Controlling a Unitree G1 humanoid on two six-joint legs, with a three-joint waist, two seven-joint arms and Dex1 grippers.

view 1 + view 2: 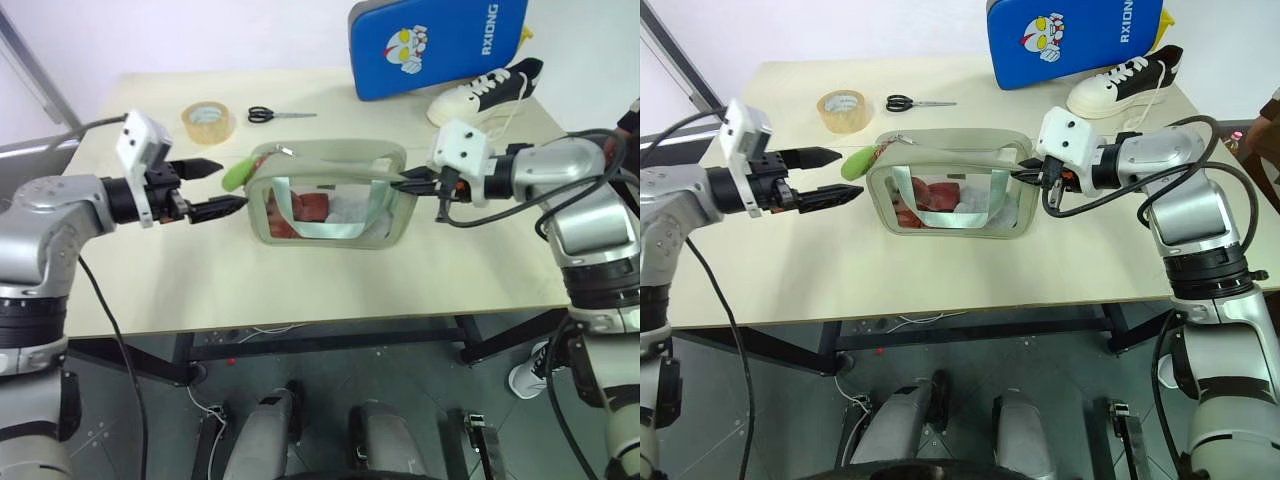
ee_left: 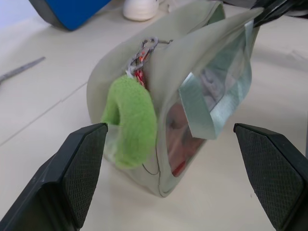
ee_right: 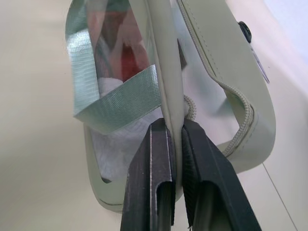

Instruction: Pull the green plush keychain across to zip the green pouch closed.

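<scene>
Both grippers flank my pale sage-green boxy fabric pouch with its clear window (image 1: 330, 205) on the tan table (image 1: 150, 280): my right gripper (image 3: 175, 132) is pinched shut on the pouch's end seam, bracing it, while my left gripper (image 2: 178, 168) hangs spread wide just short of the small lime-green fuzzy ring keychain (image 2: 131, 122) dangling at the pouch's opposite end. I judge the zipper still open; next I must close on the ring and draw it toward my right

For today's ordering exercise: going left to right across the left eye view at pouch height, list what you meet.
Left pincer, open → green plush keychain → green pouch → right pincer, shut on the pouch's end.
</scene>
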